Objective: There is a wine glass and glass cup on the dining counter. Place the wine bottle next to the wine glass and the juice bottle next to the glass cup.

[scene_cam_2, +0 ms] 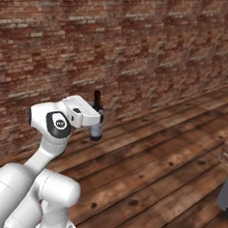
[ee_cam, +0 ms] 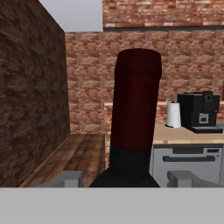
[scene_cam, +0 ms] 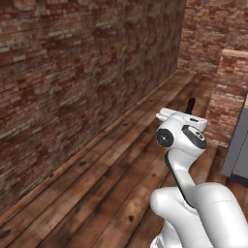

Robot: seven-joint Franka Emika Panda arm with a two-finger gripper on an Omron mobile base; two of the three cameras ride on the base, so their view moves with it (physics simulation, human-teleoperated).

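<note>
My gripper [scene_cam_2: 97, 123] is shut on the wine bottle [scene_cam_2: 97, 118], a slim dark bottle held upright in the air above the wooden floor. In the left base view only the bottle's neck [scene_cam: 190, 105] rises behind my white hand. The hand view looks up along the bottle's dark red cap [ee_cam: 135, 105], which stands between my two fingertips [ee_cam: 70, 178]. The wine glass, glass cup, juice bottle and dining counter are out of view.
A long brick wall [scene_cam: 72, 72] runs along the left of a wooden plank floor [scene_cam: 106, 193]. A brick pillar [scene_cam: 232, 92] and a grey cabinet [scene_cam: 237, 145] stand to the right. Ahead is a counter [ee_cam: 183, 133] with a black coffee machine [ee_cam: 199, 111] and a white roll [ee_cam: 173, 114].
</note>
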